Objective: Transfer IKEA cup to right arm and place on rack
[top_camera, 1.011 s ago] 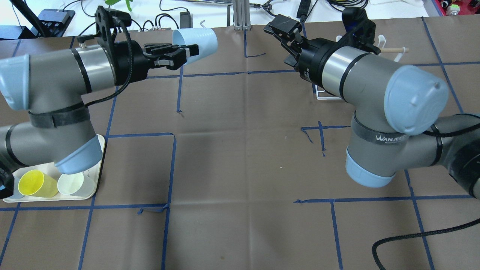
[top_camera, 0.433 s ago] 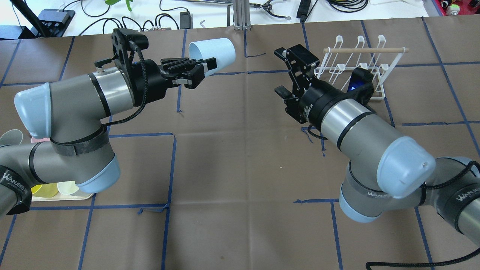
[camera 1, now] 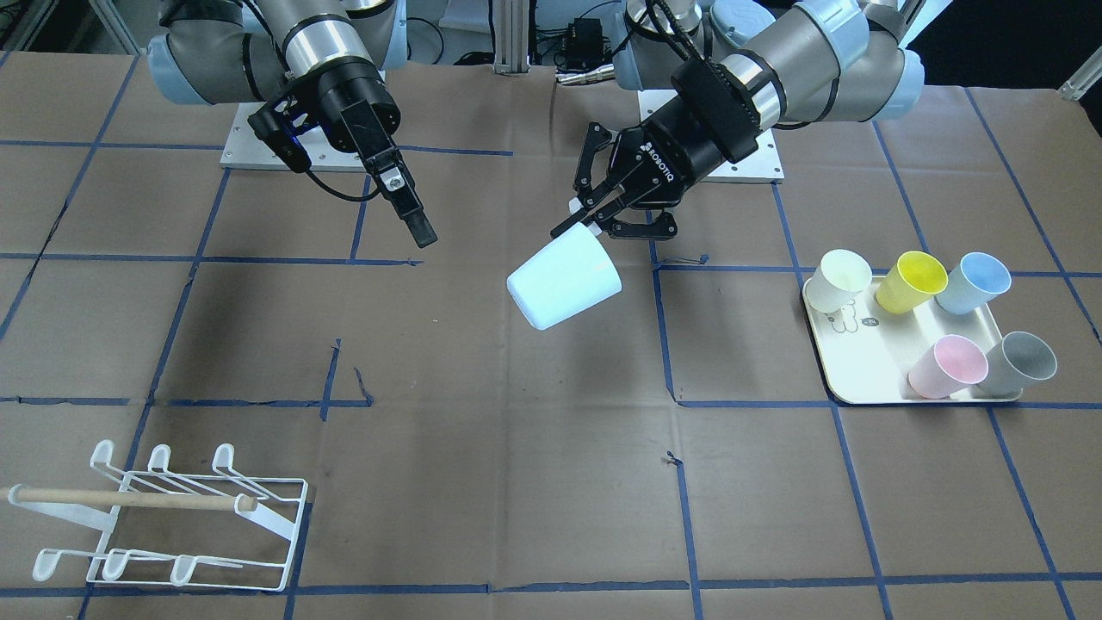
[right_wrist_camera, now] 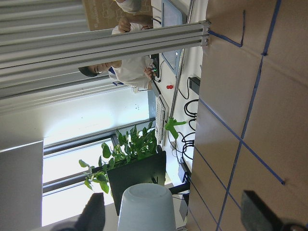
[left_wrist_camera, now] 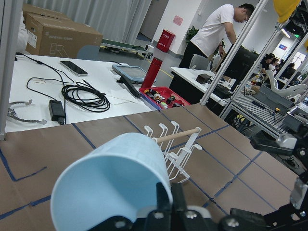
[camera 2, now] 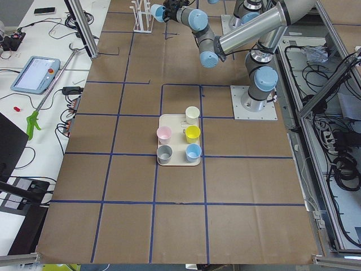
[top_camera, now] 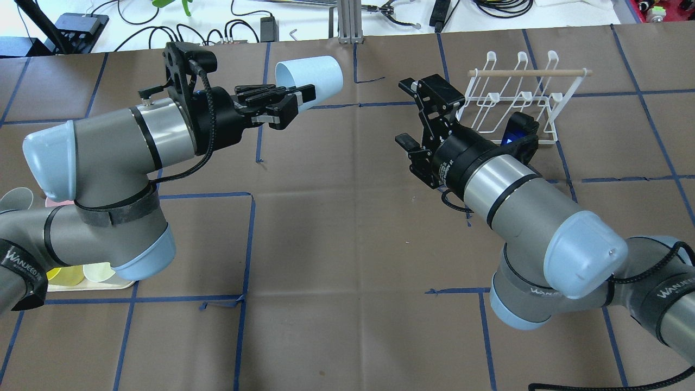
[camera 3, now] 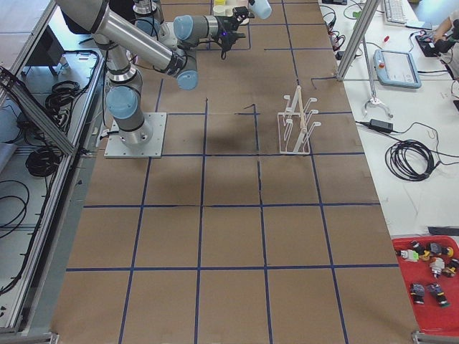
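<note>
cup: the pale blue cup (top_camera: 314, 76) is up in the air over the middle of the worktop (top_camera: 347, 233), a touch toward the robot's left end. It's lying on its side with the base aimed at the right arm (top_camera: 510, 187).
left gripper: the left gripper (top_camera: 297, 99) is pinching the cup by the rim wall, and one finger looks to be inside the mouth. My guess is that's on purpose, so the whole body stays free to grab.
right gripper: the right gripper (top_camera: 419, 114) has its fingers spread wide and nothing in it. It's well apart from the cup but pointed at it. Its wrist cam sees the cup base-on between the fingers, so it looks lined up for the hand-over.
rack: the rack (top_camera: 526, 72) is by the far edge toward the right end, just behind the right wrist. No cup on it yet.
tray: the tray (camera 1: 861, 357) with five spare cups (camera 1: 947, 366) is near the left end, out of the way.
vs 1 s ago: the right arm was hanging over the rack and hid most of it, and now it's pulled back toward the middle. The cup has come a bit toward centre.
vs 0.4 s ago: barely anything, just tiny nudges.
</note>
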You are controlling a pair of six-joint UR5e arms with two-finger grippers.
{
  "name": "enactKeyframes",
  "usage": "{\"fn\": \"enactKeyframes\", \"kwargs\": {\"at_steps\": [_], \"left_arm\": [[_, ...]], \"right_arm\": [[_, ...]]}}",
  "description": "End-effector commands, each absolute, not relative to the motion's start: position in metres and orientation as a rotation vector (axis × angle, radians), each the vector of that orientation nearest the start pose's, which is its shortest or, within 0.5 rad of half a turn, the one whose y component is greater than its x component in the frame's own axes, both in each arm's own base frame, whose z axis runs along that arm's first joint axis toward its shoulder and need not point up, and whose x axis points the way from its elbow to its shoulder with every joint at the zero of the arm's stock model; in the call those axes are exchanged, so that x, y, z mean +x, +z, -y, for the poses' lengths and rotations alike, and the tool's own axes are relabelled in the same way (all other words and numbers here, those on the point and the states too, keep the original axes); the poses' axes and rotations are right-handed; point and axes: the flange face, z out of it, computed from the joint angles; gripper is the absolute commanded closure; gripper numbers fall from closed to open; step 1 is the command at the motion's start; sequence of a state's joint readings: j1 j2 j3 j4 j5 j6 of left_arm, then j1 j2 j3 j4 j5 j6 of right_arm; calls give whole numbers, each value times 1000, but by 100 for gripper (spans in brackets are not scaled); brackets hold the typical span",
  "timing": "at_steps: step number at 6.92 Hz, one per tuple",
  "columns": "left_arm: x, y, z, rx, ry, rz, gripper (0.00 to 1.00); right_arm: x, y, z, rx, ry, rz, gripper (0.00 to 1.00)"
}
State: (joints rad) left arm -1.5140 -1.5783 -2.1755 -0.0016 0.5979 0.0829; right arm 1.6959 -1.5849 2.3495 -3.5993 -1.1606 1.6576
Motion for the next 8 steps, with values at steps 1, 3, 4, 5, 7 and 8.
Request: {"fn": "enactKeyframes", "kwargs": {"at_steps": [1,3,4,5,7,8], "left_arm": [[-201,409,435,-591,1081,1977,100],[-210,406,424,-604,1062,1971,100],[-210,402,417,-602,1052,1973,100],[-210,401,416,-603,1051,1972,100],[-210,401,416,-603,1051,1972,100],[-210,401,416,-603,1050,1973,100]], "right_arm": [[238,389,366,1048,-533,-1559,0],[246,376,372,1059,-502,-1582,0],[250,379,385,1052,-504,-1577,0],[256,382,397,1044,-503,-1572,0],[261,379,411,1043,-497,-1577,0],[263,375,416,1045,-493,-1580,0]]}}
